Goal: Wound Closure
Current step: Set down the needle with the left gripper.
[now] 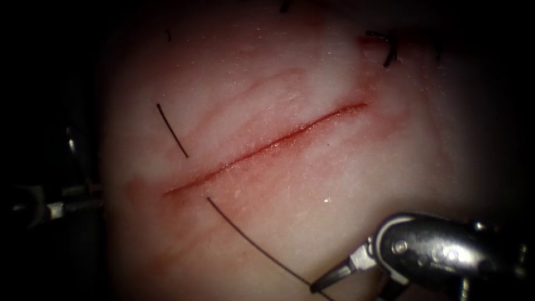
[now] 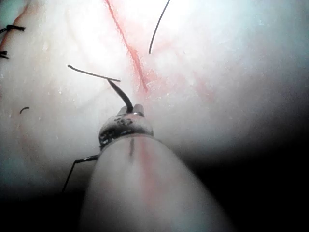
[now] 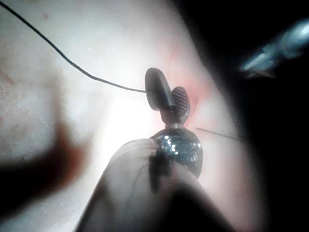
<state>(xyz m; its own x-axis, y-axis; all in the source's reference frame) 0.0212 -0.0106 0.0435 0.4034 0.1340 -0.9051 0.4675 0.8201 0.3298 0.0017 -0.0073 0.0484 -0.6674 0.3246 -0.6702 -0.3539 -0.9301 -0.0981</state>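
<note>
Pincer at right (image 3: pixel 166 89) wide open, touching thread (image 3: pixel 72 65), left pincer (image 2: pixel 136 110) gripping needle (image 2: pixel 120 94).

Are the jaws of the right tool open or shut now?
Open. In the right wrist view the right tool shows two jaws spread apart, with the thread running up to them.

No readable text, label or number anywhere.

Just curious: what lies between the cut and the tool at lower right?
Bare tissue, crossed by a dark thread running to the right tool; endoscope view.
</note>
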